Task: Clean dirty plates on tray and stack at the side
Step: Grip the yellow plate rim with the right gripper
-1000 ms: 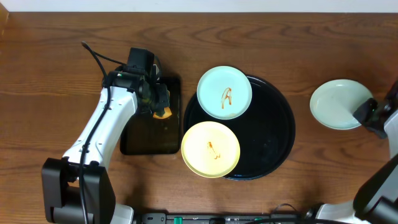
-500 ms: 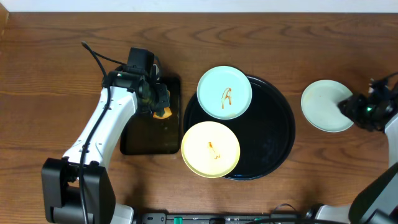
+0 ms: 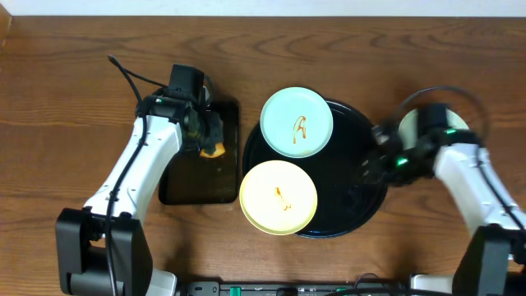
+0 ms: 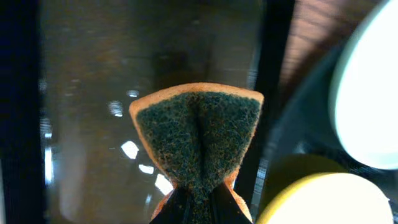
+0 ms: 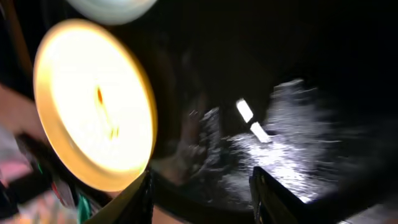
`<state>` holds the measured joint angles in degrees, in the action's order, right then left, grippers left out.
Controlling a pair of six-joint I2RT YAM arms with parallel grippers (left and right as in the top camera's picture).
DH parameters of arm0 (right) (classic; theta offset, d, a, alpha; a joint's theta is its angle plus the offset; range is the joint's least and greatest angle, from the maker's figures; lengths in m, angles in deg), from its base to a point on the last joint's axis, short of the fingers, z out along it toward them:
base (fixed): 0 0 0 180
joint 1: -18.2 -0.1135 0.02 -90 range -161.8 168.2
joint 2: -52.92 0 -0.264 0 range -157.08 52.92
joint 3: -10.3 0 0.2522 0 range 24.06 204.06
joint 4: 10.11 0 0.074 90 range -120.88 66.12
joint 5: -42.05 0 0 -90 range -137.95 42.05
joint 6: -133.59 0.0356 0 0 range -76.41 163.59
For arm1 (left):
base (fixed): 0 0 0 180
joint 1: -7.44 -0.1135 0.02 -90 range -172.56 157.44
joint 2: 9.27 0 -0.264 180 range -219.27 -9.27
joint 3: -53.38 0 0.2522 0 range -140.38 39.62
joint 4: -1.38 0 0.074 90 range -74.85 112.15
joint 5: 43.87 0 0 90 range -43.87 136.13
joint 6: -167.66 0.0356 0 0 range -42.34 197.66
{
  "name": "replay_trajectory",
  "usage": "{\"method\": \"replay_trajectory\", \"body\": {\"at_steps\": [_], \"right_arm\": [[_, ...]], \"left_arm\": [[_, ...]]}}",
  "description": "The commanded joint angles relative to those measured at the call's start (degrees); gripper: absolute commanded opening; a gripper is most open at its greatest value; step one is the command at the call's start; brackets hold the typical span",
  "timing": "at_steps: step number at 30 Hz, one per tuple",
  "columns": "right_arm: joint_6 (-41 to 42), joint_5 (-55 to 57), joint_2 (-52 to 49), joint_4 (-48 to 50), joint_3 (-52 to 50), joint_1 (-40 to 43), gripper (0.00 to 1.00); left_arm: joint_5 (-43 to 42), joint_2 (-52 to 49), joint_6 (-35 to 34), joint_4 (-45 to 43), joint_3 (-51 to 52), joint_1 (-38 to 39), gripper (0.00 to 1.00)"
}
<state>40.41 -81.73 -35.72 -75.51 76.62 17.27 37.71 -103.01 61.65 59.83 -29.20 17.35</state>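
Judging from the plates, the task stands about one third done. The side plate (image 3: 413,123), mint in colour, lies on the bare table outside the tray (image 3: 353,193), just behind the right gripper (image 3: 376,156). The arm covers part of it, and the part that shows carries no smear. Two plates are outstanding, both lying over the tray's rim on the side far from the right fingers (image 5: 261,205): a mint plate (image 3: 297,122) with an orange-brown smear at its middle, and a yellow plate (image 3: 278,197) with a smaller smear. In the right wrist view those fingers stand apart with nothing between them, over the tray's glossy bare floor, with the yellow plate ahead and to their left. The left gripper (image 3: 209,136) is clamped on a sponge (image 4: 198,134), green scouring face toward the camera, orange backing at the edges, pinched into a fold at the fingertips. The sponge hangs over a small rectangular tray (image 3: 185,185); whether it touches cannot be told. Both dirty plates lie just beyond the sponge, to its right in the left wrist view. Left to do, in my assessment: wipe each, then set both on the side plate. No stack yet exists.
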Motion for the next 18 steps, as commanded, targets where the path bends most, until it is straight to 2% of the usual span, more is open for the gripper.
{"method": "replay_trajectory", "body": {"at_steps": [1, 11, 14, 18], "right_arm": [[2.0, -0.5, 0.1, 2.5, -3.5, -6.0, 0.48], [15.5, -0.5, 0.1, 13.5, -10.3, -19.1, 0.47], [18.2, -0.1, 0.1, 15.8, -11.2, -22.1, 0.44], [23.5, 4.2, 0.1, 16.1, -11.2, -24.4, 0.34]], "left_arm": [[6.4, 0.6, 1.0, -1.8, 3.0, -0.1, 0.07], [6.3, -2.8, 1.4, -10.7, 12.5, -0.1, 0.08], [6.3, -3.8, 1.4, -12.2, 14.7, -0.1, 0.08], [5.4, -4.8, 1.0, -12.9, 16.0, -0.1, 0.08]]}}
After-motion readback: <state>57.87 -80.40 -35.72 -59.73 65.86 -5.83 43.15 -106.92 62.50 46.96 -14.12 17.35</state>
